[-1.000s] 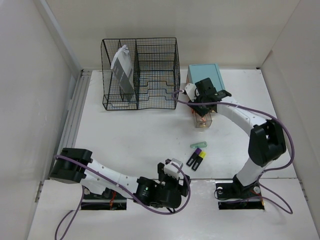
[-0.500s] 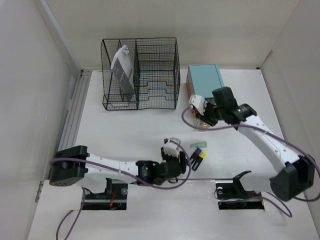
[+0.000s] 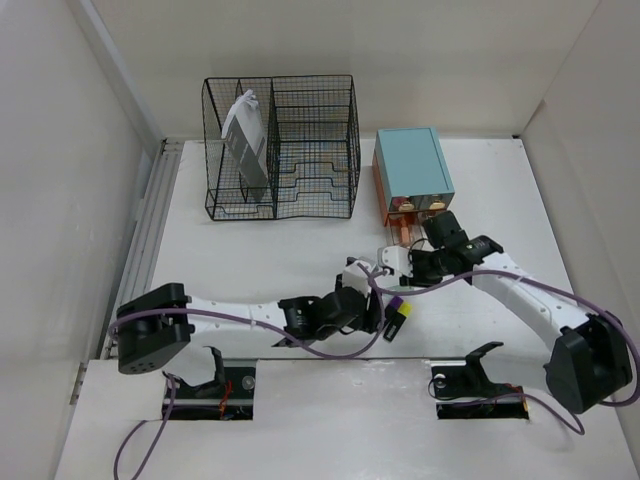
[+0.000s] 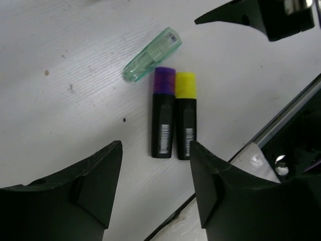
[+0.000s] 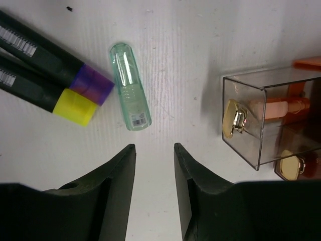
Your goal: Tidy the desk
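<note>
Jaws are gaping wide and empty on the left gripper (image 4: pixel 155 148), which is hovering over the purple-capped marker (image 4: pixel 163 120) and yellow-capped marker (image 4: pixel 184 116) lying side by side, touching, on the desk (image 4: pixel 65 65). The right gripper (image 5: pixel 154 148) is hanging with its jaws narrowly parted, empty, just short of the pale green tube (image 5: pixel 130 86).

Purple marker (image 4: pixel 163 113) and yellow marker (image 4: pixel 184 114) lay touching, with no gap between them; the tube (image 4: pixel 151 54) lay just beside their caps. Bare desk (image 4: pixel 75 100) flanked their outer sides. The right gripper (image 5: pixel 154 146), jaws parted, crowded the tube, the clear drawer (image 5: pixel 245 145) near.
</note>
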`<action>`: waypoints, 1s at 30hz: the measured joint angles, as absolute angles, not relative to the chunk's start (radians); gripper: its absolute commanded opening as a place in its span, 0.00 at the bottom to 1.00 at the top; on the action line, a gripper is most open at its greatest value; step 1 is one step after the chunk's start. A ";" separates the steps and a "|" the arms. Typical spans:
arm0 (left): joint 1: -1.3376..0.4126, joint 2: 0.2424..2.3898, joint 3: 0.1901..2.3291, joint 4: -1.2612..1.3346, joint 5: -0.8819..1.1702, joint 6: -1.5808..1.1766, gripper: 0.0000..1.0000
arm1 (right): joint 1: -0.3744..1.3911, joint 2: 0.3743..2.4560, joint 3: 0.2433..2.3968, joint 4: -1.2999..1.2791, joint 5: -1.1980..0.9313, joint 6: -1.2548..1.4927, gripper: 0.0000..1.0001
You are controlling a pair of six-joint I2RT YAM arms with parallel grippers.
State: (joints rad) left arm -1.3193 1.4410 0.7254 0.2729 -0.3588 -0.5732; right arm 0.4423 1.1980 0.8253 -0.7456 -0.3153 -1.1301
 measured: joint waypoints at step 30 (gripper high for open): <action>-1.301 0.650 0.443 0.028 -0.390 -0.682 0.53 | 0.551 1.445 0.801 -0.646 -0.245 -1.149 0.46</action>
